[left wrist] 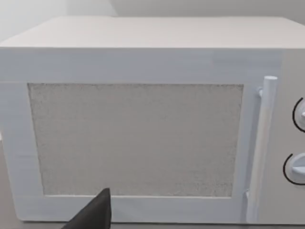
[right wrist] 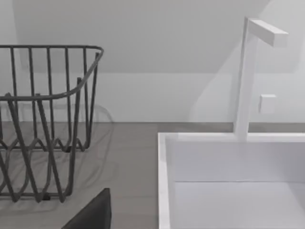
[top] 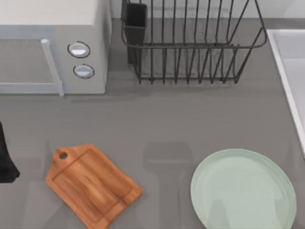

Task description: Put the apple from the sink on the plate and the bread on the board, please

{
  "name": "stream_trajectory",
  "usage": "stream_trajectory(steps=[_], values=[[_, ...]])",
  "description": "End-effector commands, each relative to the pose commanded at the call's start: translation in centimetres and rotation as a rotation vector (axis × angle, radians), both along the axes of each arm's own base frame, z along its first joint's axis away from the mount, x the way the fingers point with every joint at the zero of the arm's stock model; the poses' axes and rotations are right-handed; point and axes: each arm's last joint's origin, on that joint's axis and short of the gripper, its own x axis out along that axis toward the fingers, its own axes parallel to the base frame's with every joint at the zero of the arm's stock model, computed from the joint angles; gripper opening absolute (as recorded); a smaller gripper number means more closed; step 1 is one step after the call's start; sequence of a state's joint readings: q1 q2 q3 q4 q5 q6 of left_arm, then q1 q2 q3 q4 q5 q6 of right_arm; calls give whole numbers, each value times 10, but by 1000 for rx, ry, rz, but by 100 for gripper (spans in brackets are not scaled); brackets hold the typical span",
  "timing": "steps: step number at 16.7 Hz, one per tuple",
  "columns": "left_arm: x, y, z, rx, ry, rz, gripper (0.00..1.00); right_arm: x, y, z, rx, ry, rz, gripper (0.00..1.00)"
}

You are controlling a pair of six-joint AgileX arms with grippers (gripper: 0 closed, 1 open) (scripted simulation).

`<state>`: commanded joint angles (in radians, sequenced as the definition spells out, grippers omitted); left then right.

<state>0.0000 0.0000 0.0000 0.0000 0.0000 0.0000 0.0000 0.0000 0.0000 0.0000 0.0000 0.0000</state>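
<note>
The brown wooden board (top: 93,185) lies at the front left of the grey counter, its handle hole pointing to the back left. At the front right sits the pale green plate (top: 244,190), with nothing on it. The white-rimmed sink (top: 291,71) runs along the right edge, and its rim (right wrist: 164,181) is close in the right wrist view. The apple and the bread are out of view. A dark part of my left arm (top: 5,160) sits at the far left edge. My left gripper (left wrist: 95,214) faces the microwave. My right gripper (right wrist: 93,212) faces the sink.
A white microwave (top: 52,43) with a closed door (left wrist: 136,138) stands at the back left. A black wire dish rack (top: 190,43) stands at the back middle, left of the sink. A white tap (right wrist: 245,81) rises behind the basin.
</note>
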Motion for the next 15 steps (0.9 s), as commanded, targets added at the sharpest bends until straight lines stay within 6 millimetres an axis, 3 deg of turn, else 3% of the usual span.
stream_trajectory(steps=[6, 11, 15], values=[[0, 0, 0, 0, 0, 0, 100, 0, -1, 5, -7, 22, -7, 100], [0, 0, 0, 0, 0, 0, 100, 11, -7, 43, -55, 221, -57, 100], [0, 0, 0, 0, 0, 0, 100, 48, -20, 78, -94, 512, -98, 100]])
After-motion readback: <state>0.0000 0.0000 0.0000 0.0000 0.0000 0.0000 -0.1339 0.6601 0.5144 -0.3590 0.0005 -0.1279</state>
